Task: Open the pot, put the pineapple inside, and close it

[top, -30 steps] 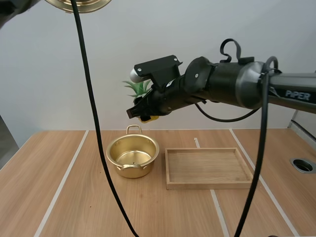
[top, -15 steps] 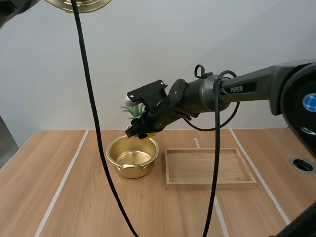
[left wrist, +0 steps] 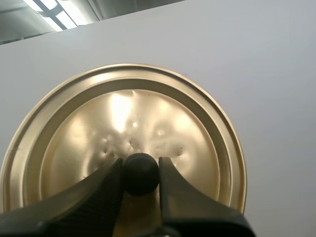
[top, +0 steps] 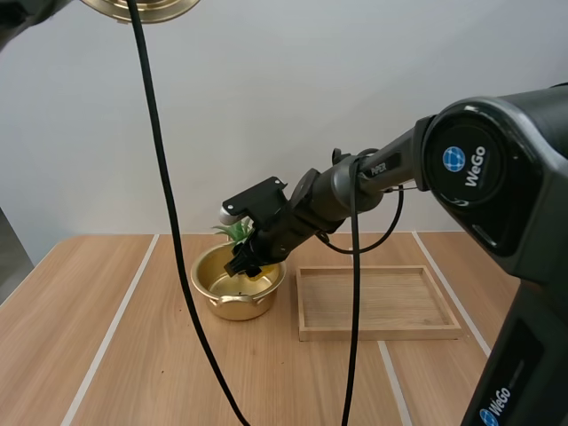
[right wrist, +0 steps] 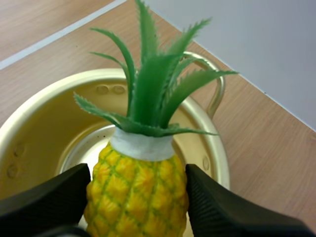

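A gold pot [top: 238, 284] stands open on the table, left of the wooden tray. My right gripper [top: 248, 264] is shut on a small yellow pineapple [right wrist: 138, 192] with green leaves [top: 233, 231], and holds it just inside the pot's [right wrist: 44, 123] mouth, leaves toward the far handle. The gold lid [top: 142, 7] hangs high at the upper left. In the left wrist view my left gripper [left wrist: 140, 174] pinches the lid's black knob [left wrist: 140, 173], with the lid's [left wrist: 197, 128] face turned to the camera.
A shallow wooden tray [top: 377, 302] lies right of the pot, with nothing in it. A round metal fitting [top: 543, 296] is set into the table at the far right. Bare wood spreads in front of the pot and to its left.
My right arm has come down and toward the pot, carrying the pineapple from well above the rim to just inside the mouth. The lid has stayed where it was.
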